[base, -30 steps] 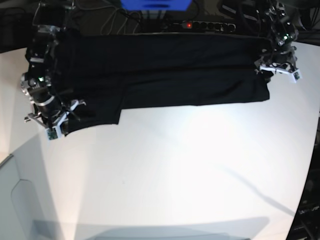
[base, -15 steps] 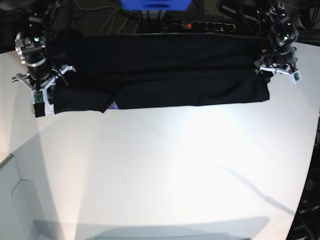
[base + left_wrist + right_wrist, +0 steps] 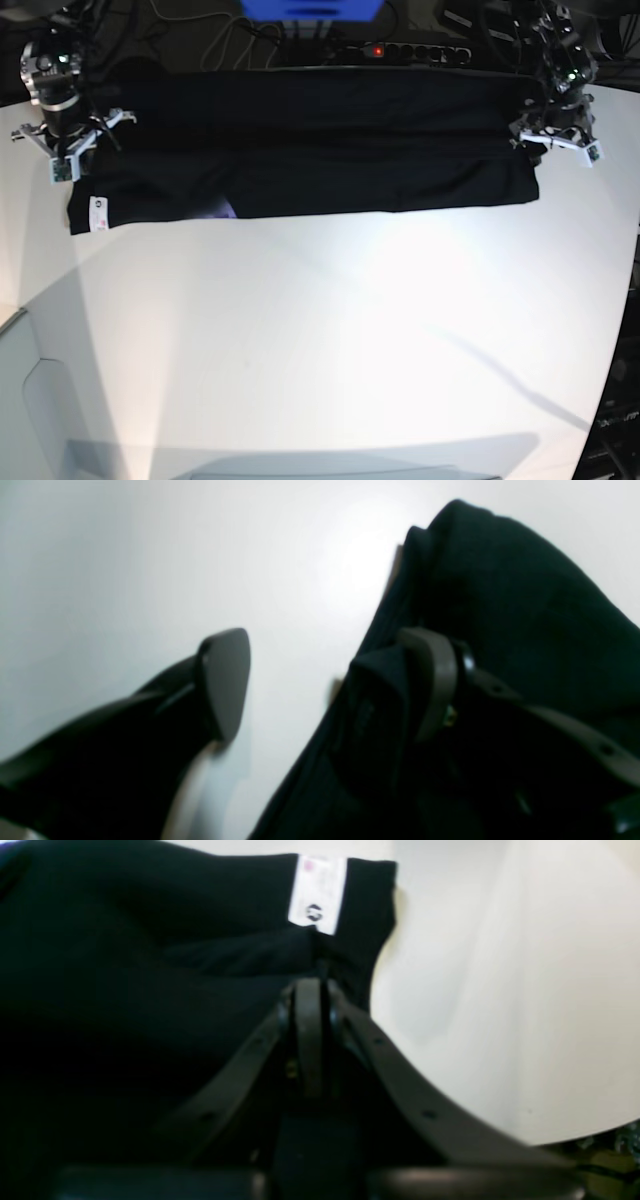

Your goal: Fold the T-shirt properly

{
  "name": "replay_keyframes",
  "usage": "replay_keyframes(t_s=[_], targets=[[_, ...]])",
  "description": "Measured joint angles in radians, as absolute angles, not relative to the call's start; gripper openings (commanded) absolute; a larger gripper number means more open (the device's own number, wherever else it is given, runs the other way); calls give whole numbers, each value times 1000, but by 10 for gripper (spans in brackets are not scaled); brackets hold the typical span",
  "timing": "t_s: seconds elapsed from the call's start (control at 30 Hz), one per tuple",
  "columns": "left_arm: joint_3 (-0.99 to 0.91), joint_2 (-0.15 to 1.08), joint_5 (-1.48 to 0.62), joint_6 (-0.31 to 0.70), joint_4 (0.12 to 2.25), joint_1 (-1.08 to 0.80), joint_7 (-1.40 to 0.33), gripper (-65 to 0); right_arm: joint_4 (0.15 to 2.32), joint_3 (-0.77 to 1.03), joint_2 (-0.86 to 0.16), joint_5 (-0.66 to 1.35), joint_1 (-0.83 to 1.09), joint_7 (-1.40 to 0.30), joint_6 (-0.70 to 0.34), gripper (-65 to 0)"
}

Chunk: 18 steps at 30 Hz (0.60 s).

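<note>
The T-shirt (image 3: 310, 145) lies as a long folded band across the top of the white worktop (image 3: 330, 340), its white tag (image 3: 98, 212) at the band's lower left corner. The right claw (image 3: 68, 150), pressed together, pinches its left edge, probably to tension the fold. The left claw (image 3: 556, 140) is spread at the right end, one finger on cloth.

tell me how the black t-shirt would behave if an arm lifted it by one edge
The T-shirt is probably floppy: it lies flat in soft folds on the table and bunches around the left gripper. It would likely drape and sag rather than hold shape. Thin cloth, so probably light; layers may slide apart.
</note>
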<state>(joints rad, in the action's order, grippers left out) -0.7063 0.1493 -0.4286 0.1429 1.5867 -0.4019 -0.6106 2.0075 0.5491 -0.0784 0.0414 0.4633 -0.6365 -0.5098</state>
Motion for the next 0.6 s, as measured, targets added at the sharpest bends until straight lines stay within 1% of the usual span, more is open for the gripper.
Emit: replay_keyframes(t_s=[0.23,0.47,0.6], targets=[[-707,149,-429,143,1587,-406,-609,-211,1999,551,-80,44,463,-629,-510,-650],[-709,149,-428,143,1587,-407,-610,-210,1858,550,-77,46,363,-633,-520,-650],[-709,150,-428,143,1587,-408,-610,-210,1794,554,-77,38,325,-632,-564,-650]])
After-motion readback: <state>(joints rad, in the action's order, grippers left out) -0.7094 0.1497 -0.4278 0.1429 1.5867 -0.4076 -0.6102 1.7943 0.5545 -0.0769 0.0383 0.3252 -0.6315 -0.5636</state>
